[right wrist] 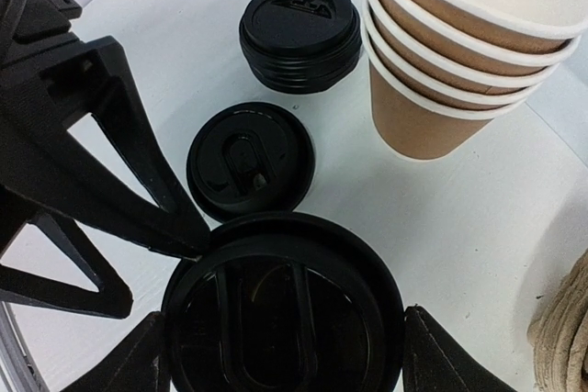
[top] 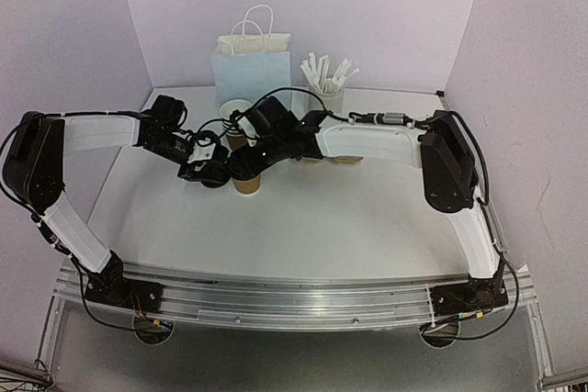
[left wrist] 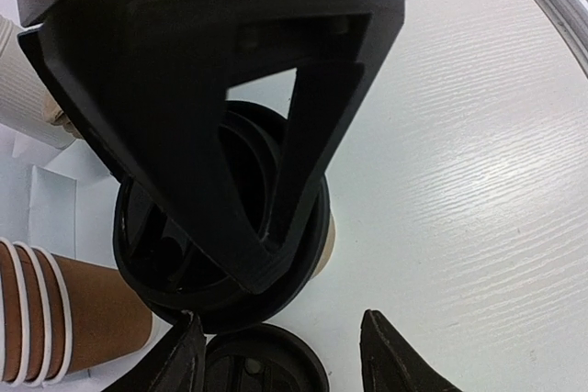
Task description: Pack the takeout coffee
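Note:
A brown kraft cup (top: 246, 184) stands mid-table with a black lid (right wrist: 285, 309) on its rim. My right gripper (right wrist: 285, 315) is over it from above, both fingers against the lid's opposite edges. In the left wrist view only a sliver of that cup's wall (left wrist: 326, 240) shows under the lid. My left gripper (left wrist: 281, 317) is open just left of the cup, low over a loose black lid (left wrist: 262, 360) lying flat on the table. Its left finger is at that lid's edge and its right finger stands apart.
A stack of lids (right wrist: 299, 34) and a stack of nested brown cups (right wrist: 459, 52) stand just behind. A light blue paper bag (top: 251, 66) and a white cup of straws (top: 326, 89) are at the back wall. A cardboard carrier (right wrist: 565, 328) lies right of the cup.

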### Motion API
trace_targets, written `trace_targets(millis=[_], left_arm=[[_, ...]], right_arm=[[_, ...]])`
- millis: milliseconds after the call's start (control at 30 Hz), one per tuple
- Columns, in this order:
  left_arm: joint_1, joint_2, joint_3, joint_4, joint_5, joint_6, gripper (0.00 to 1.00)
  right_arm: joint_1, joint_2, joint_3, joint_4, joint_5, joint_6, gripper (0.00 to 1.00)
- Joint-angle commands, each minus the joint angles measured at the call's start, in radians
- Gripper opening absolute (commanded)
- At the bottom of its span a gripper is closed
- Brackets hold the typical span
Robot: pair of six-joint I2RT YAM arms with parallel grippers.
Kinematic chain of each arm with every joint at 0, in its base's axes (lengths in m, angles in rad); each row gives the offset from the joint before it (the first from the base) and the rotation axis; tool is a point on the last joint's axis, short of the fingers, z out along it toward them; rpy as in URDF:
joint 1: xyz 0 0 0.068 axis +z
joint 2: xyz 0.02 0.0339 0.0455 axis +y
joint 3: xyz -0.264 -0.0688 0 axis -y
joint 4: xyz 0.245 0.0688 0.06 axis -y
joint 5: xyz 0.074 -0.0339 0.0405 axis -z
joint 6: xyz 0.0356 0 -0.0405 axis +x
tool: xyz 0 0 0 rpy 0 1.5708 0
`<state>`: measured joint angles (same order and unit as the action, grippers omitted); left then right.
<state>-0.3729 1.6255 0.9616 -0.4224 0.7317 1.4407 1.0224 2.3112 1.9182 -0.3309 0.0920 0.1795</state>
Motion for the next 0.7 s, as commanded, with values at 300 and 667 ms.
trace_targets(millis=[300,667], left_arm=[[-0.089,0.096,-0.073,-0.109,-0.085,0.177,0.5],[-0.092,0.045,-0.005,-0.099,-0.1,-0.067,0.58]], right_arm=[[0.025,0.131,-0.104,-0.261,-0.046,0.02,0.64],[0.025,0.084,-0.146,-0.265,0.03,0.041,0.55]])
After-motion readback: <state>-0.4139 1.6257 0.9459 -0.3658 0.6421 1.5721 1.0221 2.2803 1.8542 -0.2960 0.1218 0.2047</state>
